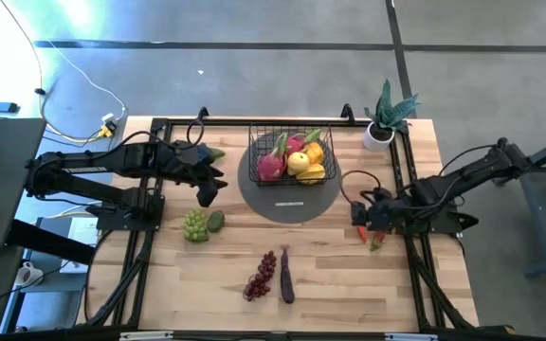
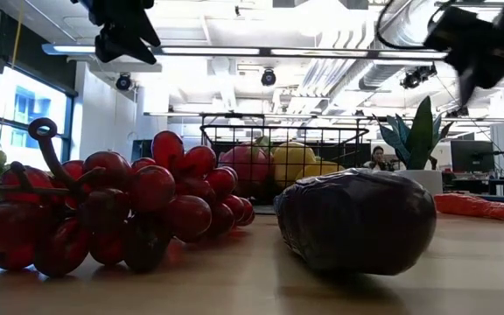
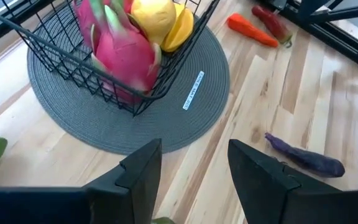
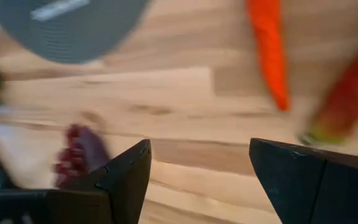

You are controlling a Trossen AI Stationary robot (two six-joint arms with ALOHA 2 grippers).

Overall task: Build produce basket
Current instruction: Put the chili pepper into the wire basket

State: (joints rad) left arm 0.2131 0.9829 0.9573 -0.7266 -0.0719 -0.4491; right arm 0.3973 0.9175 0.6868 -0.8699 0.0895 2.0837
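Observation:
The black wire basket (image 1: pixel 292 152) stands on a round grey disc (image 1: pixel 287 201) and holds pink dragon fruits (image 3: pixel 124 53) and yellow fruits (image 1: pixel 306 163). My left gripper (image 1: pixel 207 194) is open and empty above the table, just beyond the green grapes (image 1: pixel 194 225); its wrist view (image 3: pixel 191 168) looks toward the basket. My right gripper (image 1: pixel 366 218) is open and empty over an orange chili (image 4: pixel 269 50) and a red chili (image 4: pixel 347 93). Red grapes (image 1: pixel 261 275) and a purple eggplant (image 1: pixel 286 275) lie on the table near its front edge.
A potted green plant (image 1: pixel 387 118) stands at the far right corner. A green vegetable (image 1: pixel 214 152) lies left of the basket, and another green piece (image 1: pixel 217 221) lies beside the green grapes. Bare wood (image 1: pixel 349 284) shows at the front right.

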